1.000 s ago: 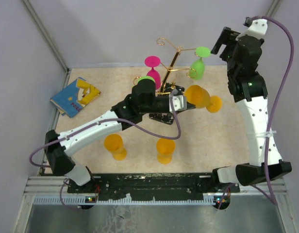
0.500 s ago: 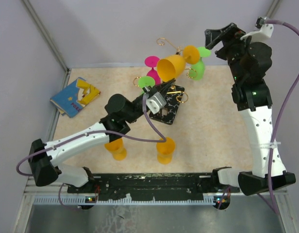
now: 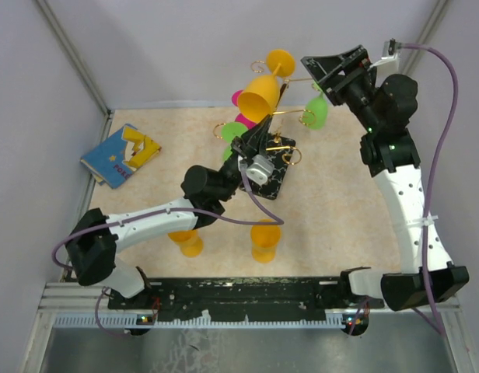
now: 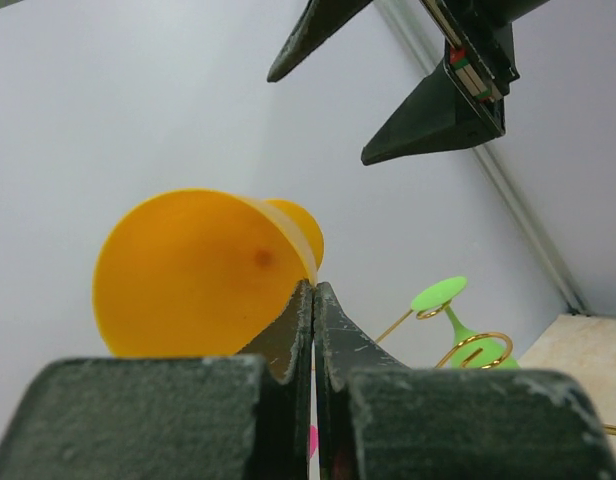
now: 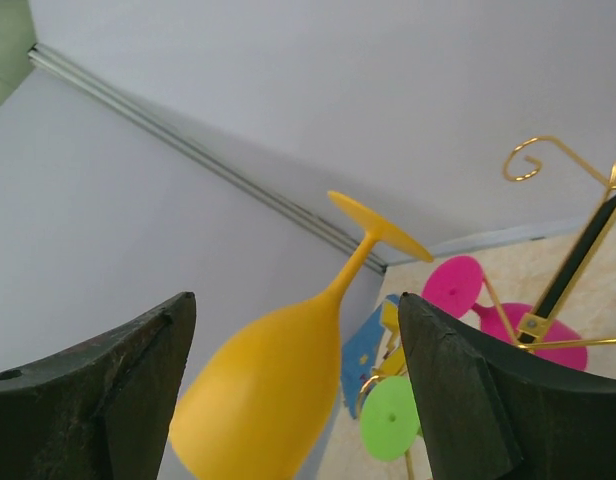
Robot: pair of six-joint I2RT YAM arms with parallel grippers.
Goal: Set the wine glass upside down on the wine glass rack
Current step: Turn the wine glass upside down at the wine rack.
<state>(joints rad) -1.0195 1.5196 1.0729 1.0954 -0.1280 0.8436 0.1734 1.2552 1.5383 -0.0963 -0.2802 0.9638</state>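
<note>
Pinching the orange wine glass (image 4: 188, 270) by its rim, my left gripper (image 4: 313, 290) clamped it aloft, stem slanting up and away over the rack (image 3: 280, 175); beyond, my right gripper (image 5: 296, 330) gaped apart, nearer its foot.

Orange wine glass (image 3: 257, 97) tilted in mid-air, bowl low and to the left, round foot high and to the right, its rim pinched flat in the left pincer (image 4: 313, 300). Just beside it, the wine glass rack (image 3: 277, 183) stands on the bench (image 3: 340, 210): gold wire, curled tips, black white-veined base.
</note>
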